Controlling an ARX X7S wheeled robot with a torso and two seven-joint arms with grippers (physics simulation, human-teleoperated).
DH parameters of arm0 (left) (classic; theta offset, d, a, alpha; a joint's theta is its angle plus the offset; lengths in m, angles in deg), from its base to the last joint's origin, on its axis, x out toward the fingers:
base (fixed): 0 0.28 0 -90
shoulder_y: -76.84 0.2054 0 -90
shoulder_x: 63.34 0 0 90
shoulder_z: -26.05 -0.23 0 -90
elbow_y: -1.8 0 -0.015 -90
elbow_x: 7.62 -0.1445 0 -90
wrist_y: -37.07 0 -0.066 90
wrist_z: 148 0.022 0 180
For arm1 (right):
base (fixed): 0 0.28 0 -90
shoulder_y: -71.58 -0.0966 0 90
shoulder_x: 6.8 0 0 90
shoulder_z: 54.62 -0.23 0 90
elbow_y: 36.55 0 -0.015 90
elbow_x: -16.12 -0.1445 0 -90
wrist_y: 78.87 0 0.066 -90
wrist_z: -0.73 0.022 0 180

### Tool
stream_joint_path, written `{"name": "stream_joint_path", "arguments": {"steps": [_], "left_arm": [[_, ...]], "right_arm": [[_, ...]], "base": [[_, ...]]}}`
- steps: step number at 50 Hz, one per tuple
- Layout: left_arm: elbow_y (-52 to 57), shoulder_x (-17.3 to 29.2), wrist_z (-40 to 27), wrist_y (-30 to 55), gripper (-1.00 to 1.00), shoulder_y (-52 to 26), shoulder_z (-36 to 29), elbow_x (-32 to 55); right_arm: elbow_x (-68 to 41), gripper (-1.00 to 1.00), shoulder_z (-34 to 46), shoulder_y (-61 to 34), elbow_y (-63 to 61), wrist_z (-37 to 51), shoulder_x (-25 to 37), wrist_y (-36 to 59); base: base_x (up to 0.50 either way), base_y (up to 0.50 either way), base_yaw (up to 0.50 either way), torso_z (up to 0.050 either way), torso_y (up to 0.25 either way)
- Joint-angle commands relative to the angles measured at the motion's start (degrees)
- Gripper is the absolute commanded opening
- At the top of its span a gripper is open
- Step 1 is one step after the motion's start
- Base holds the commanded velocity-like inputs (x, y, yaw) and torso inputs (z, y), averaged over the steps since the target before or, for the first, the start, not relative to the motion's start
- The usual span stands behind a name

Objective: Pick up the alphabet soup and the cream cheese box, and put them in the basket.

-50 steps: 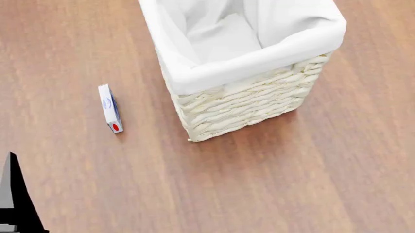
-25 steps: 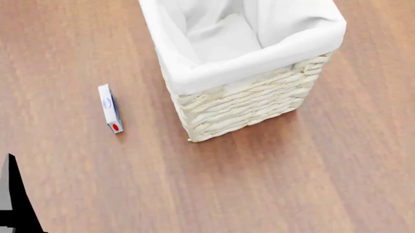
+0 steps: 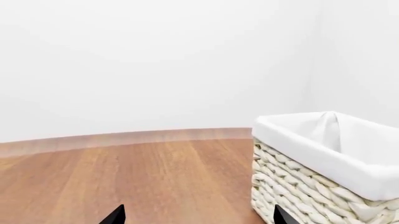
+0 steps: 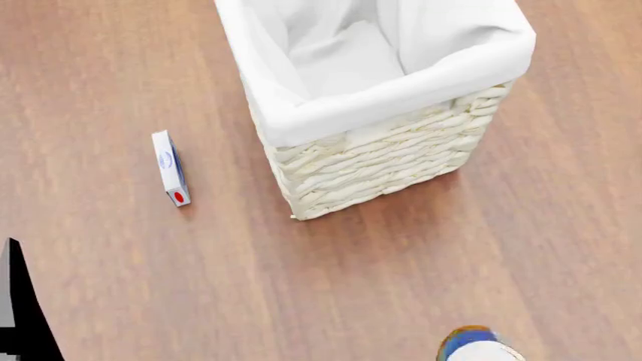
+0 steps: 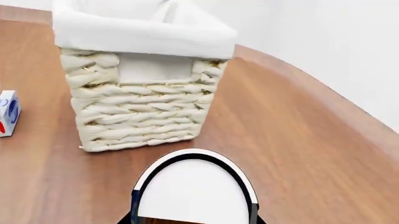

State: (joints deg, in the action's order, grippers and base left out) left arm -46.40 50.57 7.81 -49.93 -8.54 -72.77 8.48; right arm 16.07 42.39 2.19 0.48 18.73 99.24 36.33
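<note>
The alphabet soup (image 5: 193, 186) fills the near part of the right wrist view, white top toward the camera. My right gripper (image 5: 193, 220) is shut on it, with black fingers showing at both sides of the can. In the head view only the can's blue-rimmed top (image 4: 477, 347) shows at the bottom edge, in front of the basket (image 4: 381, 162). The cream cheese box (image 4: 170, 167) lies on the wooden floor left of the basket, red mark at its near end. My left gripper (image 3: 198, 217) is open with nothing between its tips, and the basket (image 3: 311, 186) stands beside it.
The basket's white liner (image 4: 341, 53) hangs inside, and nothing shows in it. Wooden floor (image 4: 401, 286) runs all round. A white wall (image 3: 156, 65) stands behind the basket. A dark part of my left arm (image 4: 15, 316) sits at the head view's bottom left corner.
The alphabet soup's top has come into the head view at the bottom right. The dark left arm part has slipped slightly lower and left. The box and basket have not moved.
</note>
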Motion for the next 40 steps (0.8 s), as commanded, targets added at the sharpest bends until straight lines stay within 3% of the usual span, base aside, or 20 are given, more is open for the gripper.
{"name": "stream_joint_path", "arguments": {"steps": [1, 8, 9, 11, 12, 14, 16, 20, 23, 26, 28, 31, 36, 40], "left_arm": [[0.1, 0.2, -0.2, 0.0, 1.0, 0.1, 0.0, 0.1], [0.4, 0.4, -0.3, -0.1, 1.0, -0.1, 0.1, 0.4], [0.3, 0.3, -0.2, -0.1, 1.0, -0.2, -0.1, 0.3], [0.5, 0.3, -0.2, -0.1, 1.0, -0.2, -0.3, 0.2], [0.2, 0.2, -0.1, -0.3, 1.0, -0.2, -0.4, 0.3], [0.0, 0.2, -0.1, -0.4, 1.0, -0.3, -0.6, 0.3], [0.0, 0.3, 0.3, -0.5, 1.0, -0.4, -1.2, -0.1], [1.0, 0.4, 0.1, 0.6, 1.0, -1.2, -1.2, 0.7], [0.8, 0.5, 0.3, 0.3, 1.0, -1.2, -1.2, 0.9], [0.7, 0.8, 0.4, 0.2, 1.0, -1.0, -0.9, 1.3], [1.4, 0.8, 0.4, 0.5, 1.0, -1.0, -0.9, 1.7], [1.7, 0.9, 0.5, 0.1, 1.0, -0.7, -0.9, 2.0], [2.0, 1.1, 0.4, -0.1, 1.0, -0.5, -0.8, 2.2], [2.0, 1.1, 0.4, 0.0, 1.0, -0.5, -1.0, 2.2]], "right_arm": [[7.7, -1.0, 1.3, 0.6, -2.4, 2.6, 2.4, -13.0], [11.5, -1.0, 0.4, -5.3, -7.0, -0.4, 3.3, -9.8], [13.8, -1.0, -1.3, -7.6, -7.0, -5.5, 0.3, -10.4], [18.6, -1.0, -7.5, -12.0, -7.0, -20.9, -12.6, -12.7], [20.4, -1.0, -9.1, -17.4, -7.0, -26.8, -16.0, -13.0], [22.7, -1.0, -9.8, -22.4, -7.0, -28.2, -16.0, -13.9], [24.8, -1.0, -9.6, -33.8, -7.0, -32.1, -16.0, -10.5], [29.0, -1.0, -3.3, -58.2, -7.0, -42.1, -16.0, 4.4], [29.0, -1.0, -1.1, -70.7, -6.8, -46.9, -15.6, 15.5], [24.1, -1.0, -2.5, -81.2, 2.5, -49.3, -15.0, 20.7], [16.1, -1.0, -5.5, -90.9, 17.7, -54.2, -15.4, 26.4], [9.4, -1.0, -8.0, -103.0, 37.6, -54.5, -15.2, 33.8], [8.9, -1.0, -5.0, -113.8, 60.7, -53.5, -13.6, 32.4], [12.1, -1.0, 3.2, -116.7, 73.7, -53.5, -11.5, 27.7]], "base": [[0.0, 0.0, 0.0, 0.0, 0.0], [0.0, 0.0, 0.0, 0.0, 0.0], [0.0, 0.0, 0.0, 0.0, 0.0], [0.0, 0.0, 0.0, 0.0, 0.0], [0.0, 0.0, 0.0, 0.0, 0.0], [0.0, 0.0, 0.0, 0.0, 0.0], [0.0, 0.0, 0.0, 0.0, 0.0], [0.0, 0.0, 0.0, 0.0, 0.0], [0.0, 0.0, 0.0, 0.0, 0.0], [0.0, 0.0, 0.0, 0.0, 0.0], [0.0, 0.0, 0.0, 0.0, 0.0], [0.0, 0.0, 0.0, 0.0, 0.0], [0.0, 0.0, 0.0, 0.0, 0.0], [0.0, 0.0, 0.0, 0.0, 0.0]]}}
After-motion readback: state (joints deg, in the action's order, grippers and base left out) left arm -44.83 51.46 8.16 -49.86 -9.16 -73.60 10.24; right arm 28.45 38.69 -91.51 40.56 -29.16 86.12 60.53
